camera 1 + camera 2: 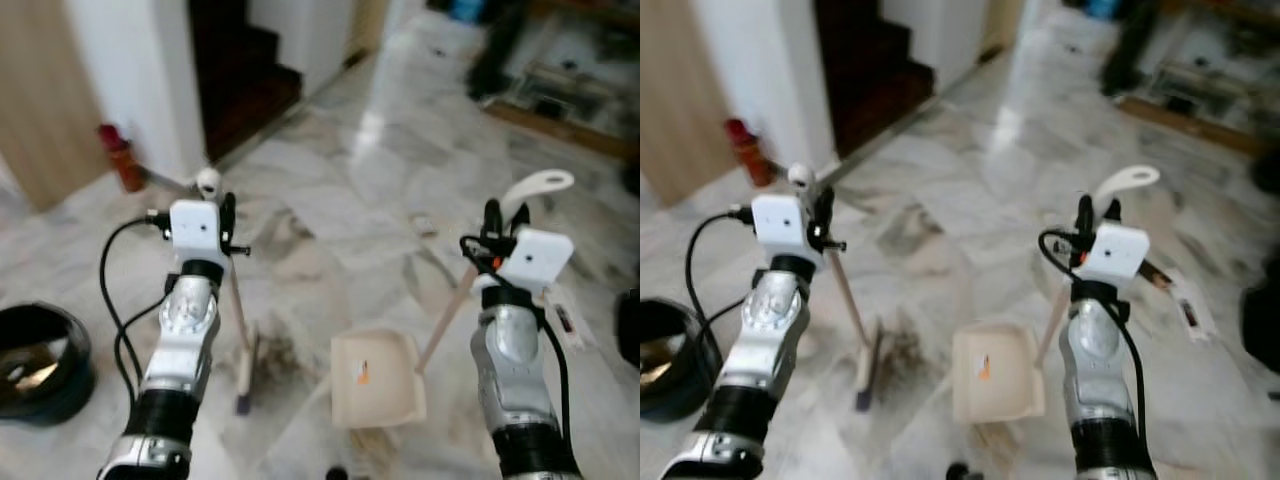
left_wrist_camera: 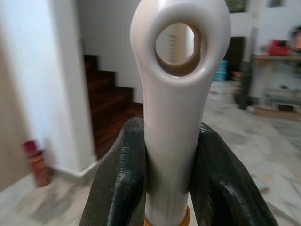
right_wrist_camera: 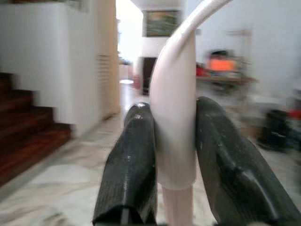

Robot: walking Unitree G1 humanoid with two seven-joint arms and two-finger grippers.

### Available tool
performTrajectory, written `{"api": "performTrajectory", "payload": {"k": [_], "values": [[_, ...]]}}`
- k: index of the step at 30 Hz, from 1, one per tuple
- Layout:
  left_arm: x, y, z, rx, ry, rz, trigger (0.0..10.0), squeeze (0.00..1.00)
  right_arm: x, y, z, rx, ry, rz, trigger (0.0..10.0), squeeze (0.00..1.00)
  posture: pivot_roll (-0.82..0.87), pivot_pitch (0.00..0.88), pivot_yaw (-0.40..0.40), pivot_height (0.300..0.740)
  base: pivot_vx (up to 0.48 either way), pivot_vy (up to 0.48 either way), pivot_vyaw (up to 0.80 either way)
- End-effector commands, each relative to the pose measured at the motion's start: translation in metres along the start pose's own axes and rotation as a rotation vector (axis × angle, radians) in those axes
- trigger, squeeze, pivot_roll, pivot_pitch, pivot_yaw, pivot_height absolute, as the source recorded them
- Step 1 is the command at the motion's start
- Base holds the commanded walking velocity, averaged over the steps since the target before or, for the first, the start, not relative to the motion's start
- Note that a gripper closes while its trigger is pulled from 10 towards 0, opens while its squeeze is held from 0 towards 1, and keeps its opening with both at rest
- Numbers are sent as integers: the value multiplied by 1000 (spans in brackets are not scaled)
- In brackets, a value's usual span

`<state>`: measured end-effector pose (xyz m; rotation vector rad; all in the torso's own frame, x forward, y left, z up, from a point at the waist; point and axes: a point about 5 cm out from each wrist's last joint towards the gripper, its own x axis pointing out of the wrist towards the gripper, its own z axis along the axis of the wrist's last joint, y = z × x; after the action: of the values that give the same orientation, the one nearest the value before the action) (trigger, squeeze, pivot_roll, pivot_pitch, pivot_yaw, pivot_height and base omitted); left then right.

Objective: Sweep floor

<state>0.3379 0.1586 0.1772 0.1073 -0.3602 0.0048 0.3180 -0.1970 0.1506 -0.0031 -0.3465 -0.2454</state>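
Broom (image 1: 243, 340) is being gripped at its handle top by the left gripper (image 2: 164, 155), bristles on marble floor (image 1: 330, 200) beside the dustpan (image 1: 375, 378), whose handle is being clamped by the right gripper (image 3: 175, 141). Dustpan lip should be kept flat while dirt is being pushed in.

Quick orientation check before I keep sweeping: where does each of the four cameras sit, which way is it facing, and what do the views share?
Left eye view: on the head, looking forward and down at the marble floor; both arms show, the left gripper holding the broom, the right gripper holding the dustpan.
Right eye view: same head camera, same scene.
Left wrist view: looks along its fingers clamping the broom's handle top, towards the stairs.
Right wrist view: looks along its fingers around the dustpan's handle.
Shared: both wrist views show the stairs.
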Motion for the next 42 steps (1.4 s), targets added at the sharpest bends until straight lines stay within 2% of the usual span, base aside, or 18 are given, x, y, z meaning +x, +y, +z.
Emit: {"api": "performTrajectory", "payload": {"k": [1,13,34,42], "values": [[3,-4,9,-16,-45,-13,10000,0,4,-1,9,0,-40,-1,10000,0,85,85,-67,740,0,0,-800],[3,-10,11,-36,-61,-54,10000,0,2,-2,7,4,-34,-10,10000,0,85,84,-62,740,0,0,-800],[5,-10,14,-31,-72,-71,10000,0,1,1,8,13,-46,-5,10000,0,85,60,-49,740,0,0,-800],[5,-10,14,-24,-65,-63,10000,0,1,3,8,12,-47,6,10000,0,85,64,-50,740,0,0,-120]]}}
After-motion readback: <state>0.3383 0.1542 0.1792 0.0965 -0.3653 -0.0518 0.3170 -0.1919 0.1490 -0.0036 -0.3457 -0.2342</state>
